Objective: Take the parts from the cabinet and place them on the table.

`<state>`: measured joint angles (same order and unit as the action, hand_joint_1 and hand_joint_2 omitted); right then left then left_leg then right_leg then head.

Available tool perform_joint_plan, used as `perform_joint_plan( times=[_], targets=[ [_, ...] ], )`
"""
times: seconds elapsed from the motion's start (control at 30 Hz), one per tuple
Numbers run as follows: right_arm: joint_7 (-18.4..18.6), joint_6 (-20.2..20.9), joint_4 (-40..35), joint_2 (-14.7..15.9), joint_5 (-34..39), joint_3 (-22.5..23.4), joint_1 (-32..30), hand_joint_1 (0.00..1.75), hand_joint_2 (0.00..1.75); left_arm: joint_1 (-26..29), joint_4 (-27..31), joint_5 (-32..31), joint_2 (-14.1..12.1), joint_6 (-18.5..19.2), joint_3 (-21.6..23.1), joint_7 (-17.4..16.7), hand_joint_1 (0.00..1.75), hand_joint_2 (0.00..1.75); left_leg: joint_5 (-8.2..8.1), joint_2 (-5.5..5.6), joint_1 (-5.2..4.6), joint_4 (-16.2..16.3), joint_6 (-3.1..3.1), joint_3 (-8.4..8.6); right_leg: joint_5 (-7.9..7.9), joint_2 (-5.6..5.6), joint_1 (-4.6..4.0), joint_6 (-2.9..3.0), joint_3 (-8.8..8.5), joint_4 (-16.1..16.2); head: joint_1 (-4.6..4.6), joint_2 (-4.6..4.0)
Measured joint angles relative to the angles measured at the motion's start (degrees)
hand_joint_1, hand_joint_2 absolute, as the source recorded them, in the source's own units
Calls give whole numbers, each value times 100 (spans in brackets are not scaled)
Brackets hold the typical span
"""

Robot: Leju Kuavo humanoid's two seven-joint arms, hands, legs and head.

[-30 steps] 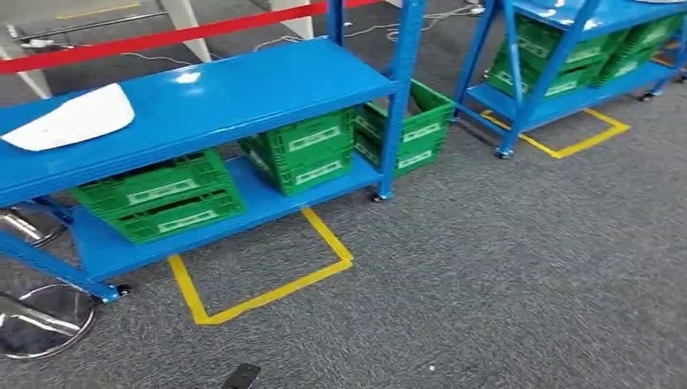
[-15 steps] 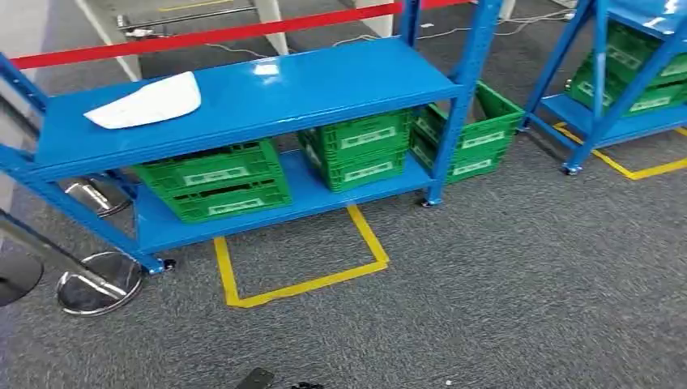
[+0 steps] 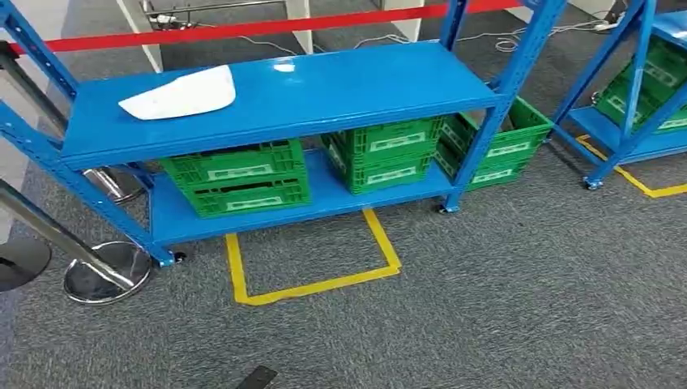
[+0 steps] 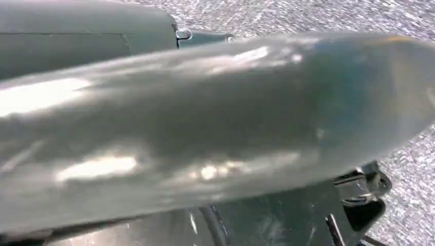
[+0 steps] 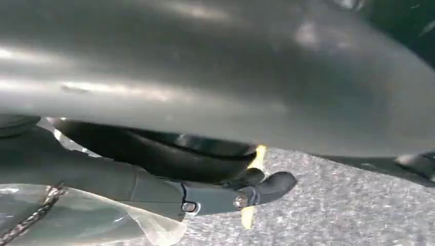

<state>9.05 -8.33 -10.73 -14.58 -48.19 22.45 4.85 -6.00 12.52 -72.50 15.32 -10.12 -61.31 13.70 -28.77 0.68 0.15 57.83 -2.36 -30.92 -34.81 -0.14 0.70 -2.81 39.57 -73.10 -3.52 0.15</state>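
A: What is seen from the head view?
B: A blue shelf rack [image 3: 275, 89] is seen on grey carpet, with a white flat part [image 3: 180, 93] lying on its upper shelf toward the left end. Two stacks of green crates [image 3: 236, 177] are kept on the lower shelf, and a third stack stands on the floor behind the right post. A yellow taped outline [image 3: 312, 275] is marked on the floor just in front.
A: And the left wrist view?
B: A blurred grey cover is shown over carpet; whether the left robot hand is spread or closed cannot be told.
A: The right wrist view?
B: The right robot hand [image 5: 225, 197] is seen with a clear plastic bag [image 5: 92, 223] against it; a grip cannot be told.
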Motion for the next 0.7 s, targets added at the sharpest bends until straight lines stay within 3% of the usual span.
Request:
perform_joint_plan(
  times=[0.07, 0.1, 0.13, 0.17, 0.23, 0.3, 0.33, 0.37, 0.43, 0.47, 0.5, 0.57, 0.6, 0.63, 0.7],
  targets=[
    [28, -13, 0, 0, 22, 11, -8, 0, 0, 1, 0, -11, -4, -4, 7, -78, 0, 0, -79, 48, 8, 7, 36, 118, 623, 1, 8, 19, -400, 916, 2, 0],
    [28, -55, 2, -2, 41, 37, -24, 0, 0, 6, 0, -9, -7, -13, 7, -96, 0, 0, -133, 55, 8, 7, 69, 150, 696, 23, 7, 29, -585, 1268, 2, 0],
    [26, -107, 2, -9, 46, 63, -29, 0, 0, -10, 0, -2, -13, -26, 7, -96, 0, 0, -168, 72, -33, 46, 112, 147, 616, 47, -10, 41, -682, 1382, 26, 0],
    [20, -183, 2, -9, 29, 85, -24, 0, 0, -10, 0, 6, -15, -35, 5, -87, 0, 0, -170, 73, -28, 50, 138, 130, 539, 45, -13, 129, -725, 1421, 16, 0],
    [13, -315, 2, -9, 28, 94, -57, 0, 0, -2, 0, 13, -15, -55, 4, -57, 0, 0, -173, 74, -25, 22, 159, 150, 518, 47, -25, 177, -712, 1426, -31, 0],
    [-48, -431, -7, -13, 37, 131, -69, 0, 0, -10, 0, 37, -15, -90, 4, -26, 0, 0, -279, 34, -23, 120, 227, 155, 498, 25, 24, 240, -801, 1482, -37, 0],
    [-100, -483, -7, -15, 37, 144, -67, 0, 0, -20, 0, 37, -13, -92, 4, -15, 0, 0, -394, 2, -22, 398, 256, 18, 465, 4, 25, 289, -842, 1486, -83, 0],
    [-140, -503, -7, -15, 35, 146, -66, 0, 0, -24, 0, 37, -15, -92, 4, -9, 0, 0, -576, -3, -9, 859, 278, -235, 428, -10, 24, 316, -874, 1486, -72, 0],
    [-168, -557, -7, -15, 33, 157, -71, 0, 0, -9, 0, 37, -15, -98, 4, 11, 0, 0, -818, -4, 0, 1751, 298, -763, 350, -19, 21, 322, -953, 1486, -77, 0],
    [-175, -575, -7, -15, 37, 175, -75, 0, 0, 4, 0, 35, -15, -109, 4, 11, 0, 0, -758, -6, 2, 1902, 297, -908, 307, -17, 21, 316, -1006, 1486, -76, 0],
    [-179, -586, -7, -15, 50, 190, -81, 0, 0, 12, 0, 35, -15, -133, 4, 11, 0, 0, -504, -6, 2, 1780, 287, -915, 253, -13, 19, 307, -1087, 1486, -74, 0],
    [-192, -588, -7, -15, 50, 201, -80, 0, 0, 6, 0, 33, -17, -153, 4, 11, 0, 0, 186, -9, -3, 974, 229, -669, 139, -8, 16, 284, -1285, 1485, -74, 0],
    [-195, -588, -7, -17, 48, 205, -89, 0, 0, 12, 0, 33, -22, -153, 4, 11, 0, 0, 438, -20, -17, 556, 183, -552, 71, -19, 15, 274, -1326, 1495, -77, 0],
    [-197, -586, 5, -22, 50, 223, -87, 0, 0, 18, 0, 33, -31, -151, 4, 11, 0, 0, 353, -40, -70, 638, 145, -533, 27, -26, 0, 242, -1324, 1508, -20, -6],
    [-195, -588, 0, -22, 53, 236, -62, 0, 0, 0, 0, 31, -37, -153, 4, 7, 0, 0, 164, -50, -91, 350, 93, -399, 2, -32, 13, 183, -1291, 1517, -33, -2]
  ],
)
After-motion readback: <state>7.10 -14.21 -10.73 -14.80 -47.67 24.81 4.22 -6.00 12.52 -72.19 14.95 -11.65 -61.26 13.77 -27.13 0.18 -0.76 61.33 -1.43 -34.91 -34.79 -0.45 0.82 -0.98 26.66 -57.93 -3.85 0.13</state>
